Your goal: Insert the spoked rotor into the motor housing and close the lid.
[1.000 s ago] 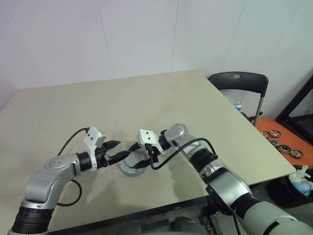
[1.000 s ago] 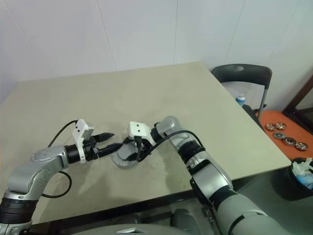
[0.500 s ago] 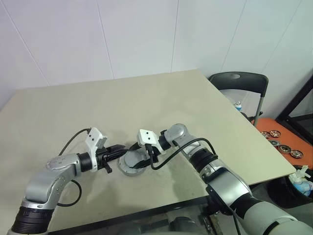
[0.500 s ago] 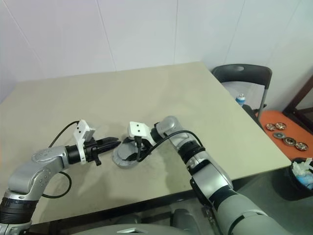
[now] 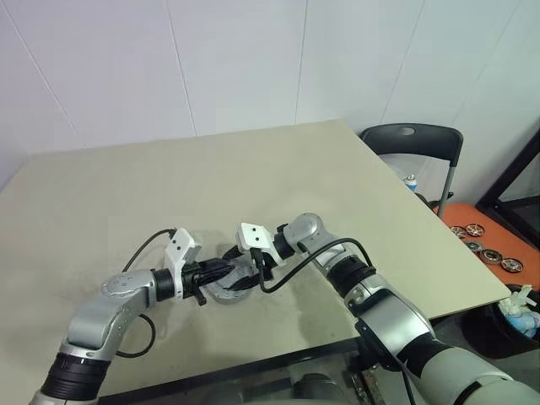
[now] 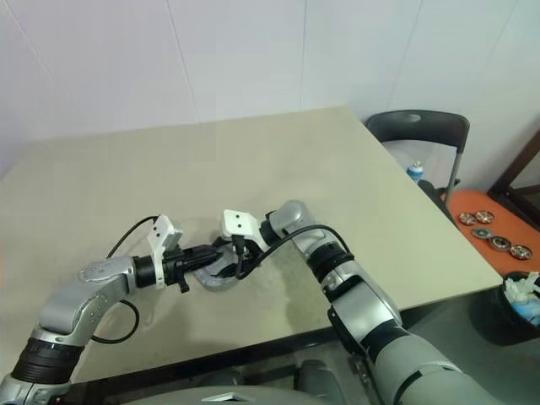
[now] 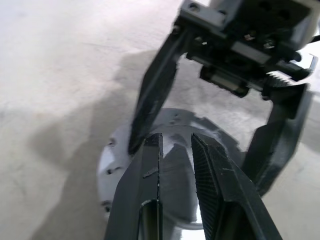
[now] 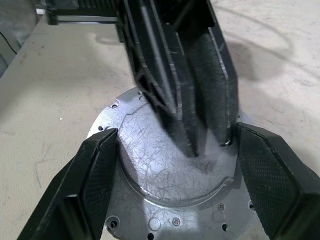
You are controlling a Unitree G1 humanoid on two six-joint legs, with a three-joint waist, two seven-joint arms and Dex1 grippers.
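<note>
Since a second ago the left gripper (image 5: 226, 268) has narrowed from spread to nearly pressed together and now reaches in over the motor housing (image 8: 170, 170), which lies flat near the front edge of the table (image 5: 253, 177). In the right wrist view the housing shows a scratched grey round face turned upward, a screw-holed flange around it; being round, it has no long axis. That view shows the left fingers (image 8: 200, 85) angled down to the face with only a slim gap. The right gripper (image 8: 190, 172) is spread wide, a finger just beside each side of the rim; whether they touch is unclear. Beyond the table's right edge stand a dark chair (image 5: 418, 148) and small discs (image 5: 485, 245) on orange.
</note>
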